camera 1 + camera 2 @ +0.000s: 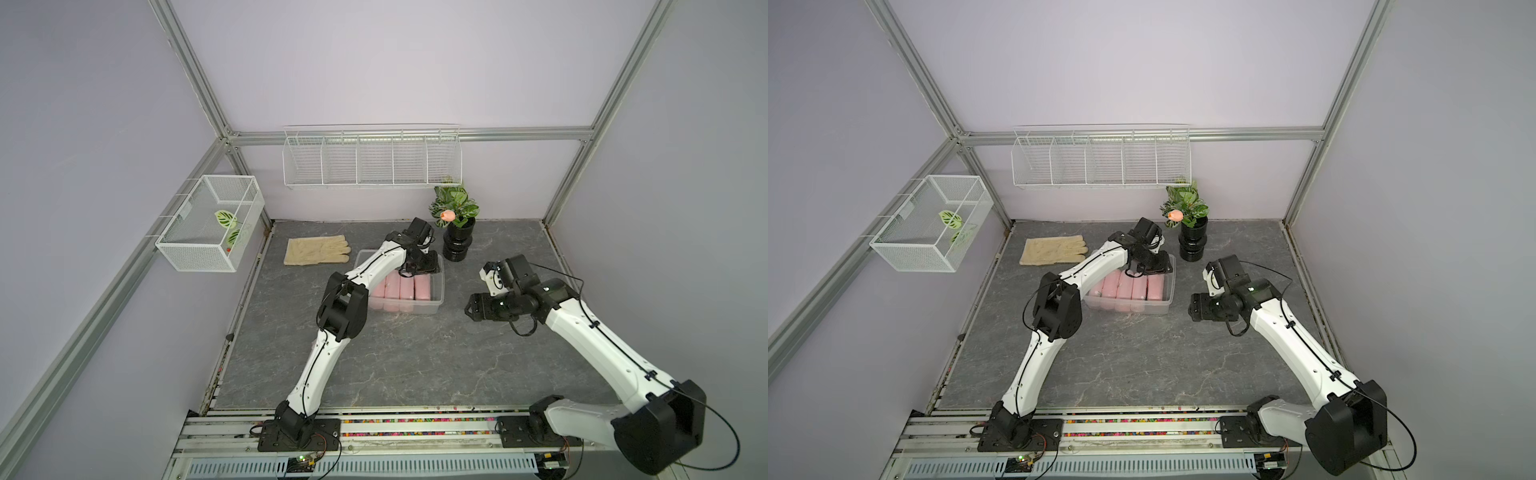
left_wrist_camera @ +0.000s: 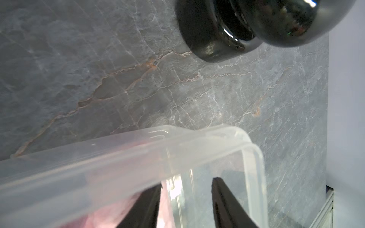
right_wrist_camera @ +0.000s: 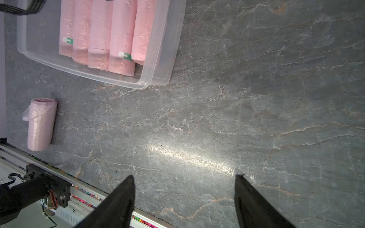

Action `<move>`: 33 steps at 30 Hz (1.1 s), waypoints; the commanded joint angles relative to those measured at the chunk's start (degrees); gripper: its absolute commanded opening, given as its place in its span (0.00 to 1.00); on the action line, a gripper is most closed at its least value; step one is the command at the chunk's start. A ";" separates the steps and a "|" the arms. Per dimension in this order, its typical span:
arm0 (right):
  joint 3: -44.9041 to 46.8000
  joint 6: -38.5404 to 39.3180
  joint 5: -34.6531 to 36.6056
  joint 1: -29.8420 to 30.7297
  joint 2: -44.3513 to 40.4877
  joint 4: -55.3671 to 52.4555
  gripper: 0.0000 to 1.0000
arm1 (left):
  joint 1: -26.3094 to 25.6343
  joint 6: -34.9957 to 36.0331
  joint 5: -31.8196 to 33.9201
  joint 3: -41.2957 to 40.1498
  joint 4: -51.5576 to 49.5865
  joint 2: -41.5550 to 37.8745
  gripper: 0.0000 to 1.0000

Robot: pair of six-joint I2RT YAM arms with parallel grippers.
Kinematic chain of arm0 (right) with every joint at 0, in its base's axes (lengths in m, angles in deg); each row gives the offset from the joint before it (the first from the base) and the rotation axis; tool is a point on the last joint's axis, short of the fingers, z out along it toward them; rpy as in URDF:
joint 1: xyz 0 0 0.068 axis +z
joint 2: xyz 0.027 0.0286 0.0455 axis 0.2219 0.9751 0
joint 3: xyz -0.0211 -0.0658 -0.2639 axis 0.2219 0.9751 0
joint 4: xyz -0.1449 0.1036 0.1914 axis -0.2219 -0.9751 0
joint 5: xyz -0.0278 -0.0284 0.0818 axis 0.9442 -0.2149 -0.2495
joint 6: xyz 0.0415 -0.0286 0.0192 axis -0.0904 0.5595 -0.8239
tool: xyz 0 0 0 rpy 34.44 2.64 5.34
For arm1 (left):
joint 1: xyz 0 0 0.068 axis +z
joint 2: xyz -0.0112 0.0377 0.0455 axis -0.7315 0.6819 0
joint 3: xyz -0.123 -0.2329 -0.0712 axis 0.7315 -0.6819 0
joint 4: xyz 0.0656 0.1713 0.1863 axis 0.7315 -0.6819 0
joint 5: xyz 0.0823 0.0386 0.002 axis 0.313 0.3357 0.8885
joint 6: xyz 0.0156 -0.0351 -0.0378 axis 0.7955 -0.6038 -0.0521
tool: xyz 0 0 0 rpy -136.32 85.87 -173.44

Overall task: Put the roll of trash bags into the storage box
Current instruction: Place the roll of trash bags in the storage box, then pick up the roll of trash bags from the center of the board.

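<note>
The clear storage box (image 1: 439, 291) (image 1: 1169, 291) stands mid-table with several pink rolls of trash bags (image 1: 399, 289) (image 3: 100, 29) lying side by side in it. My left gripper (image 1: 419, 270) (image 2: 187, 183) hangs over the box's far right corner, fingers apart, the bare box floor showing between them and a pink roll beside one finger (image 2: 150, 205). Another pink roll (image 3: 40, 124) lies on the table between the box and the front rail; the left arm hides it in both top views. My right gripper (image 1: 471, 309) (image 3: 185, 176) hovers open over bare table right of the box.
A black vase (image 1: 457, 245) (image 2: 213, 39) with a plant stands just behind the box's right corner. A beige glove (image 1: 316, 250) lies at the back left. White wire baskets (image 1: 212, 224) (image 1: 372, 160) hang on the walls. The front rail (image 3: 83, 194) edges the table.
</note>
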 commanded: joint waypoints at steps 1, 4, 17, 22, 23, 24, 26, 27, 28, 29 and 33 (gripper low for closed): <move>0.94 -0.01 -0.55 -0.41 -1.05 -0.07 0.80 | -0.96 0.95 1.22 -4.09 -0.94 -1.18 0.47; 0.92 -0.02 -0.48 -0.42 -0.98 -0.13 0.80 | -1.09 0.53 1.56 -8.32 0.62 -3.43 0.47; 1.07 0.10 -0.54 -0.42 -0.64 0.13 0.81 | -1.88 0.82 3.66 -11.61 1.47 -9.46 0.51; 1.06 0.18 -0.48 -0.42 -0.63 0.21 0.81 | -1.88 0.42 6.04 -12.04 2.25 -13.88 0.58; 0.94 0.24 -0.54 -0.42 -0.68 0.21 0.80 | -1.88 0.72 7.02 -12.14 1.78 -15.00 0.59; 0.92 0.18 -0.55 -0.42 -0.65 0.21 0.80 | -1.88 1.06 8.12 -12.35 1.13 -16.21 0.60; 0.88 0.33 -0.63 -0.42 -0.62 0.30 0.81 | -1.73 1.87 10.81 -14.03 -0.49 -19.33 0.63; 0.83 0.43 -0.63 -0.42 -0.69 0.30 0.80 | -1.55 1.73 12.13 -15.32 -1.07 -21.15 0.64; 0.80 0.61 -0.72 -0.44 -0.61 0.31 0.81 | -1.21 1.62 13.42 -17.64 -1.54 -23.31 0.65; 0.76 0.63 -0.72 -0.45 -0.61 0.30 0.81 | -0.80 1.65 14.72 -20.36 -1.82 -25.67 0.66; 0.80 1.02 -0.85 -0.46 -0.43 0.64 0.81 | 1.02 1.02 19.57 -31.05 -4.70 -35.19 0.69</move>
